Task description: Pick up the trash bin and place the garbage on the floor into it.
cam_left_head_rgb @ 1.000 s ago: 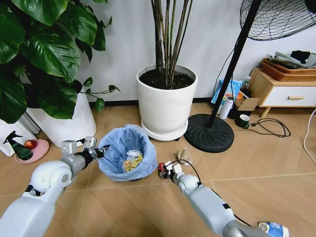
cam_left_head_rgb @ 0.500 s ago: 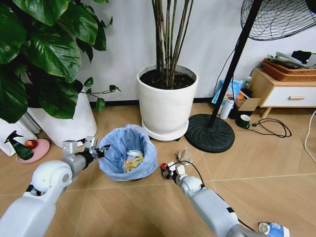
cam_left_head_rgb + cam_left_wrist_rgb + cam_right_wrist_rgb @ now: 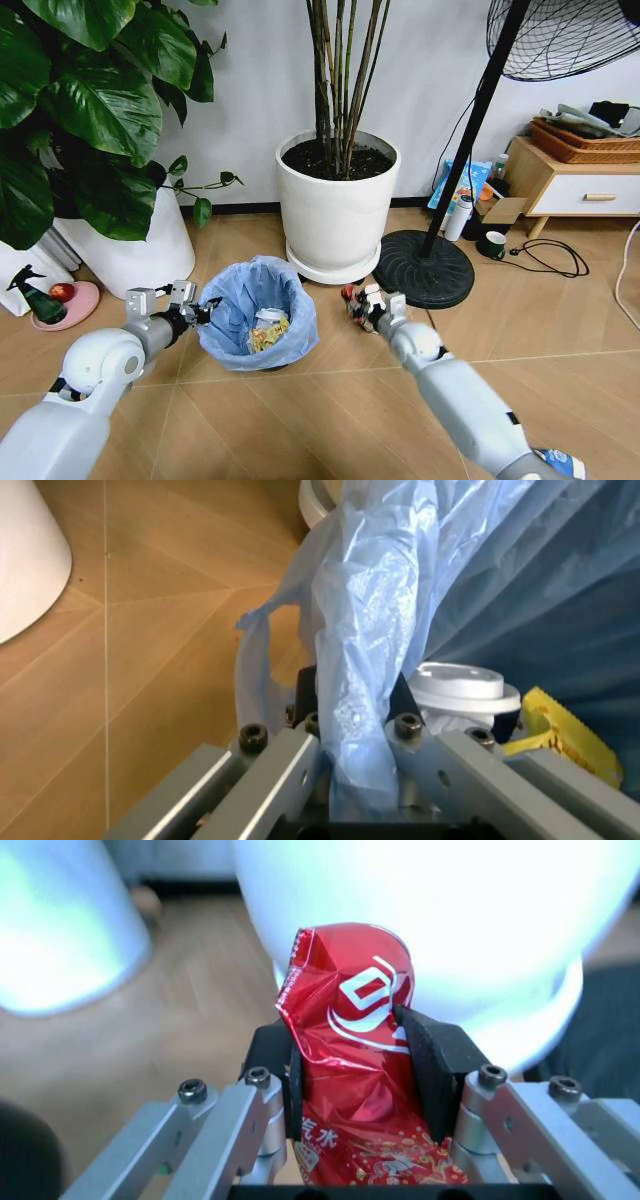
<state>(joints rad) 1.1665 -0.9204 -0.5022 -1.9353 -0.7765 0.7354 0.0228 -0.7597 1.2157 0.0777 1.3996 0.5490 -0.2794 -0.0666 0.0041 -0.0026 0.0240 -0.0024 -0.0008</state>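
Observation:
The trash bin (image 3: 255, 312), dark with a crinkled light-blue bag over its rim, is in front of me, left of centre. My left gripper (image 3: 203, 309) is shut on its near-left rim; the left wrist view shows its fingers (image 3: 405, 705) pinching the blue bag (image 3: 480, 570). Inside lie a white disc (image 3: 462, 691) and a yellow wrapper (image 3: 556, 733). My right gripper (image 3: 360, 303) hovers to the right of the bin, shut on a crushed red can (image 3: 345, 1016). Another piece of garbage, a blue-and-white packet (image 3: 560, 466), lies on the floor at the near right.
A big white plant pot (image 3: 337, 215) stands just behind the bin and right gripper, and another (image 3: 140, 250) at the left. A fan's black base (image 3: 425, 270) sits to the right. A green spray bottle (image 3: 38, 300) stands by a pink dish. A wooden cabinet (image 3: 575, 185) is far right.
My right gripper has moved up and to the right, away from the bin's side toward the big pot, carrying the red can. The left gripper and bin have stayed put.

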